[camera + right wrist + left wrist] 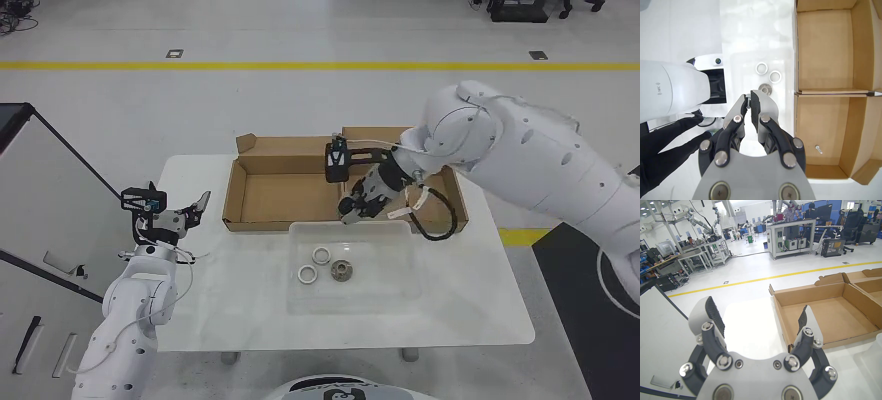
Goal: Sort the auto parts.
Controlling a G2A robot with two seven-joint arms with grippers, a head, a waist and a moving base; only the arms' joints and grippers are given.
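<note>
The right gripper (748, 93) pinches a bolt (748, 101) only at its tips, so it may slip into the tray (385, 290) short of the box (819, 47). The left gripper (757, 303) stands wide.

White arm shells (520, 140), black cables (436, 226); left hand (757, 303) and right hand (749, 94) silvery with black ribbed pads (715, 317).

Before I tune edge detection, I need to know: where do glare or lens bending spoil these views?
Right wrist view: glare whitens the table, box walls bow. Left wrist view: box edges curve, table glares past the gripper. Top view: even light, floor line straight.
</note>
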